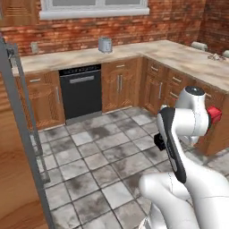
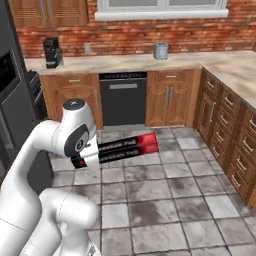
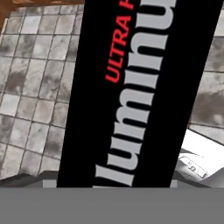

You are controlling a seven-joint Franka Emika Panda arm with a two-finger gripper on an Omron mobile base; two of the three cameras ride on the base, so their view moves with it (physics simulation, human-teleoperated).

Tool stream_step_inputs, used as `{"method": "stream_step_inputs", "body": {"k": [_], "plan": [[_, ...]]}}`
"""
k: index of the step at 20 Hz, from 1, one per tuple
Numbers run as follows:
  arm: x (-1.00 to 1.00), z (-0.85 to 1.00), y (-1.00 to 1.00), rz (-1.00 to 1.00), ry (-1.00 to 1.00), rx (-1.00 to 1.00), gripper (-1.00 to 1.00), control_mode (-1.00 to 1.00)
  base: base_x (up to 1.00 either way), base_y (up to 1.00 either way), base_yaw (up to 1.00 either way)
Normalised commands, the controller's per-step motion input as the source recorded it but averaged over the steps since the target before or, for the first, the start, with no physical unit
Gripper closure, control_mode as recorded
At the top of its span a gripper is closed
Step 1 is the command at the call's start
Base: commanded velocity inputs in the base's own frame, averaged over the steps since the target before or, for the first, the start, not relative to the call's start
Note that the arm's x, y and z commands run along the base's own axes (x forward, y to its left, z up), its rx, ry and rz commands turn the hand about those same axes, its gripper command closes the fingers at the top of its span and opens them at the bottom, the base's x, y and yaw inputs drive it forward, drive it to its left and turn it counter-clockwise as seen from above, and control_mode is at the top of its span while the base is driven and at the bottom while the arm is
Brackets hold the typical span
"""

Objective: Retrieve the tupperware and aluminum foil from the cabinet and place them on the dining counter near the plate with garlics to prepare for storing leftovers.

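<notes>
The aluminum foil (image 2: 125, 146) is a long black box with a red end and grey lettering, held level above the tiled floor. My gripper is shut on it, with the fingers hidden behind the white wrist and the box. In the hand view the aluminum foil (image 3: 131, 87) runs up the middle as a broad black band. Its red end (image 1: 214, 114) pokes out past the arm in the left base view. The tupperware is out of view; the dining counter and what looks like the plate with garlics are at the upper right in the left base view.
A tall wood panel (image 1: 11, 179) with a long silver bar (image 1: 20, 116) stands close on the left. Ahead are a black dishwasher (image 2: 122, 97) and wood base cabinets under an L-shaped marbled counter (image 1: 179, 56) with a toaster (image 2: 160, 50). A dark appliance stack (image 2: 10, 100) stands left. Grey floor tiles (image 2: 165, 200) lie open.
</notes>
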Motion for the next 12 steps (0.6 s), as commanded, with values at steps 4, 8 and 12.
{"method": "stream_step_inputs", "body": {"k": [4,8,12], "plan": [[0.0,0.0,0.0,0.0,0.0,0.0,1.0,1.0,0.23,-0.24,-0.76],[0.0,0.0,0.0,0.0,0.0,0.0,1.0,1.0,0.74,-0.32,-0.56],[0.0,0.0,0.0,0.0,0.0,0.0,1.0,1.0,1.0,-0.7,-0.16]]}}
